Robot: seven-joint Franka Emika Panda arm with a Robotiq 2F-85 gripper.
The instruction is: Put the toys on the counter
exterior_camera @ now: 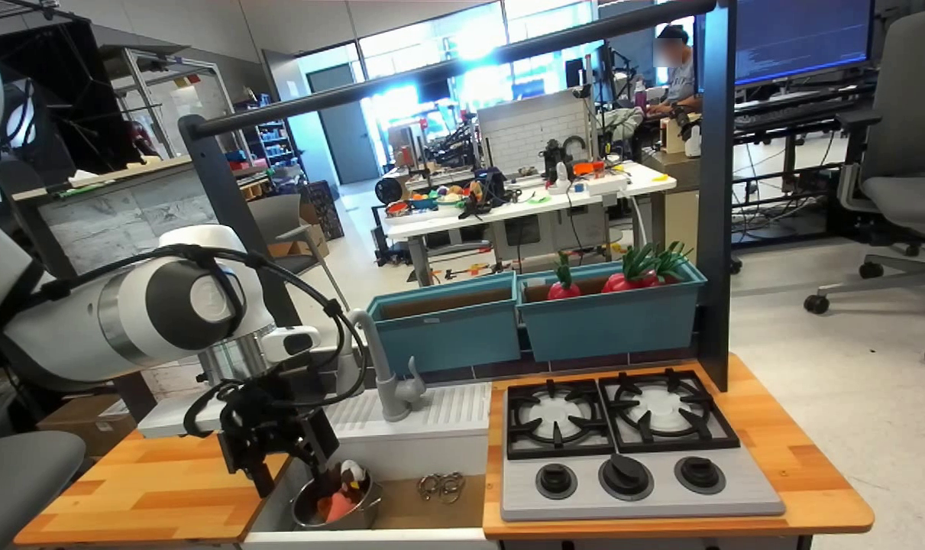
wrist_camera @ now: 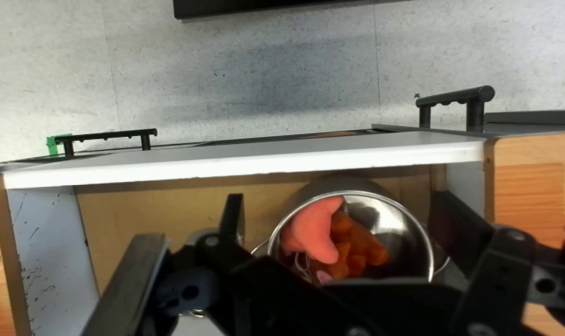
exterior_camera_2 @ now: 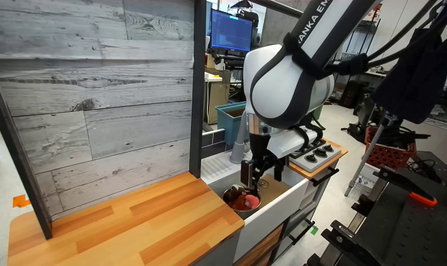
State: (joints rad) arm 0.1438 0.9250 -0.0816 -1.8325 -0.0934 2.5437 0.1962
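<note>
The toys lie in a round steel pot (wrist_camera: 403,219) in the sink. In the wrist view they include a coral-pink soft piece (wrist_camera: 312,231) and an orange piece (wrist_camera: 357,240). The pink piece also shows in both exterior views (exterior_camera: 340,506) (exterior_camera_2: 251,201). A white-and-brown toy (exterior_camera: 350,471) sits at the pot's back. The light-brown wood counter (exterior_camera: 156,496) (exterior_camera_2: 134,229) lies beside the sink. My gripper (exterior_camera: 294,464) (wrist_camera: 339,210) is open and empty above the pot, its fingers on either side of the rim in the wrist view. The gripper hides the near part of the pot there.
The white sink wall (wrist_camera: 245,161) stands in front of the pot. A grey faucet (exterior_camera: 389,389) rises behind the sink. Metal rings (exterior_camera: 441,486) lie on the sink floor. A grey stove (exterior_camera: 630,466) stands on the far side, with teal planters (exterior_camera: 615,325) behind it.
</note>
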